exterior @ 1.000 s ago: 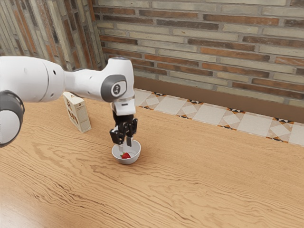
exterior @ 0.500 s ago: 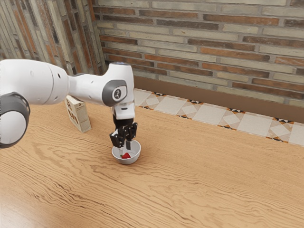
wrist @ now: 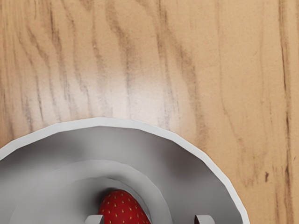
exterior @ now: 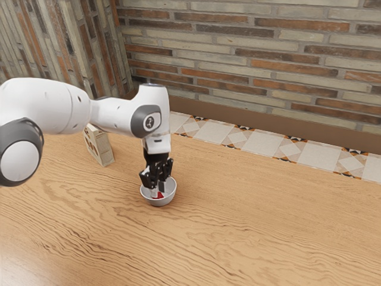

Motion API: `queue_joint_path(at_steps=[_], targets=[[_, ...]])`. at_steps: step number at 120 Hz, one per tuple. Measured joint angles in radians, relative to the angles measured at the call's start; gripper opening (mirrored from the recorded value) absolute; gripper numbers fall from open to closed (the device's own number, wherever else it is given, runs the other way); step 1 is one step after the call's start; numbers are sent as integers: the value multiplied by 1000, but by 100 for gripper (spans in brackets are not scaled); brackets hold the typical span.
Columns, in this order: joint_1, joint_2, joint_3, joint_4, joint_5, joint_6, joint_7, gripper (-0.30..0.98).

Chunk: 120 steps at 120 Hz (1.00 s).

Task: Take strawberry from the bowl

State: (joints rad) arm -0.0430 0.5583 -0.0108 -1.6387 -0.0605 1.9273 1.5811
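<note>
1. Brick wall (exterior: 238, 53) across the far side, cut off at the top.
2. Wood-grained table (exterior: 256, 232), running out of frame on the near side.
3. White Franka arm (exterior: 53, 107), entering from the exterior view's left, base out of frame.
4. Patterned tile strip (exterior: 211, 131) along the table's far side, partly hidden behind the arm.
5. Printed carton (exterior: 100, 146) upright, far and to the exterior view's left of the bowl; upper part behind the arm, print too small to read.
6. Black two-finger gripper (exterior: 158, 190) pointing down into the bowl, fingers apart, clamped on nothing.
7. Pale round bowl (exterior: 161, 203) upright on the table, cut off in the wrist view, interior partly hidden by the fingers in the exterior view.
8. Red strawberry (wrist: 122, 210) inside the bowl, between the parted fingertips, one end cut off; contact with either finger hard to tell.
</note>
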Motion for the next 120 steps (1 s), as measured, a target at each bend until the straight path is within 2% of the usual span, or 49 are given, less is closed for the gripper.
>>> queue_joint_path(at_steps=[72,120], targets=[[0,52,15,35,-7,6,-5,20],[0,54,15,35,-9,18,-14,9]])
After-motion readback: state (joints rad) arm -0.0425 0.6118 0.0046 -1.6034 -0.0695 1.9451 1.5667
